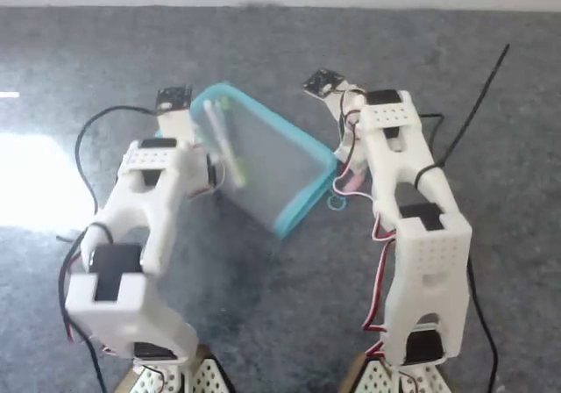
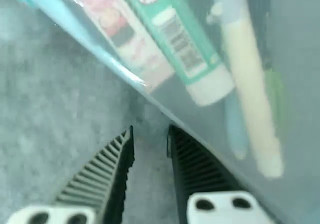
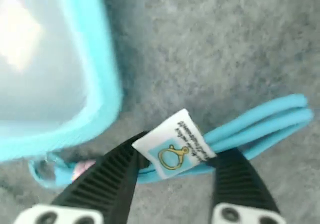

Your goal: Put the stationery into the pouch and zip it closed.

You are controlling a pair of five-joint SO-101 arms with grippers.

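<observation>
Left of centre in the high view, on the grey bench (image 1: 88, 60): left gripper (image 2: 150, 145), fingers slightly parted with nothing between them, just beside the pouch's left edge.

Centre: translucent, teal-bound pouch (image 1: 263, 160), lying flat. Stationery (image 1: 226, 143) is inside along its upper-left edge: glue stick (image 2: 185, 49), pale pen (image 2: 250, 84).

Right of centre, by the pouch's right corner: right gripper (image 3: 182, 151), fingers parted around the teal cord loop (image 3: 260, 121) at its white tag (image 3: 175, 146).

Handling, judged: light, limp, slick film that buckles if pushed. Brace it by the stiffer bound edge and pull at the zip slider.
</observation>
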